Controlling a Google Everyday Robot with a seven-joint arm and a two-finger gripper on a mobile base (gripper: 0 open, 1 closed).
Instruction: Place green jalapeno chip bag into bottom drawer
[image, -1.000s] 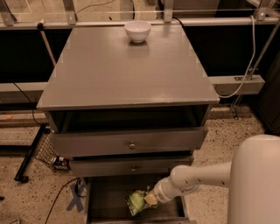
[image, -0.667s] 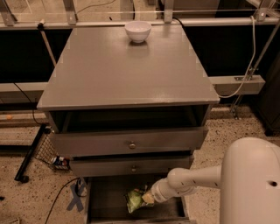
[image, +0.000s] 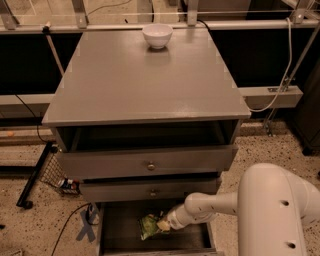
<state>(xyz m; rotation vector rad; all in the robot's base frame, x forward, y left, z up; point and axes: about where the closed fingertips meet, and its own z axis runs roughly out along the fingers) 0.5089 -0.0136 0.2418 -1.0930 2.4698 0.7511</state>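
The green jalapeno chip bag (image: 149, 225) lies crinkled on the dark floor of the bottom drawer (image: 120, 235), which stands pulled out under the grey cabinet. My gripper (image: 163, 225) reaches in from the right on the white arm and sits at the bag's right edge, touching it. The fingertips are hidden against the bag.
Two wider drawer fronts with round knobs (image: 150, 166) sit above the open drawer. A white bowl (image: 157, 35) stands at the back of the cabinet top (image: 150, 80). A wire rack (image: 52, 172) and cables lie on the speckled floor at left.
The arm has pushed further left and lower into the drawer with the bag. The bag has shifted slightly left and now rests on the drawer floor.
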